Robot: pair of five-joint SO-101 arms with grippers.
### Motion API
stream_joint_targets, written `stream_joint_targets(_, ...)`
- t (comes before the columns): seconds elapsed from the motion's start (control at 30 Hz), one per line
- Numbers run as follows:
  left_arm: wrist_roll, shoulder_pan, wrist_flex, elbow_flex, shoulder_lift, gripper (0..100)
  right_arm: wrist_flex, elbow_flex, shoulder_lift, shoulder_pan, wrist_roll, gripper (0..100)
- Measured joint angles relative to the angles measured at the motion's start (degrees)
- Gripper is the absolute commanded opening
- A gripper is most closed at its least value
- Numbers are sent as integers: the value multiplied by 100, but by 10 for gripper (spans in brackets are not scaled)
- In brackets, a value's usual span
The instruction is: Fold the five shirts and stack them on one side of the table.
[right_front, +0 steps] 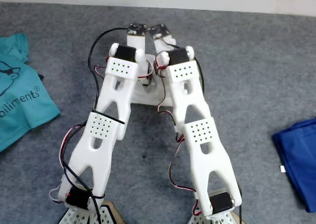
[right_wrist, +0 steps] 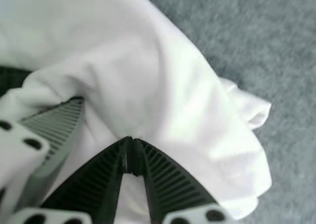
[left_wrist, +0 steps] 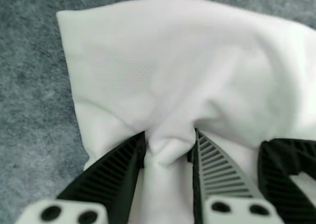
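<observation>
White shirt [left_wrist: 163, 61] sits bunched up on the grey tabletop [left_wrist: 29, 110], and the left gripper [left_wrist: 168, 142] and right gripper [right_wrist: 131, 144] both have their fingers clamped on it.

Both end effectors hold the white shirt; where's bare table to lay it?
Bare table lies between the teal shirt and the arms, and another patch between the arms and the blue shirt. The middle is crowded: arms, white shirt.
</observation>
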Motion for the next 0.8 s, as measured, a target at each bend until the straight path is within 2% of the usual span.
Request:
stream_joint_targets(0.17, -167, -44, 26, 114, -273, 231, 53, 0, -9, 185, 0, 6)
stream_joint_targets(0.27, -185, -79, 26, 738, -703, 277, 53, 0, -62, 308, 88, 6)
stream_joint_targets(0.37, -176, -123, 26, 1600, -1257, 280, 88, 290, -369, 378, 141, 6)
stream_joint_targets(0.53, -176, -141, 18, 2857, -1829, 280, 88, 1714, -1116, 396, 141, 6)
stream_joint_targets(0.7, -176, -308, 9, 3314, -1864, 280, 88, 2831, -1670, 396, 413, 6)
stream_joint_targets(0.8, -185, -369, 9, 3323, -1899, 280, 88, 2963, -1732, 422, 527, 6)
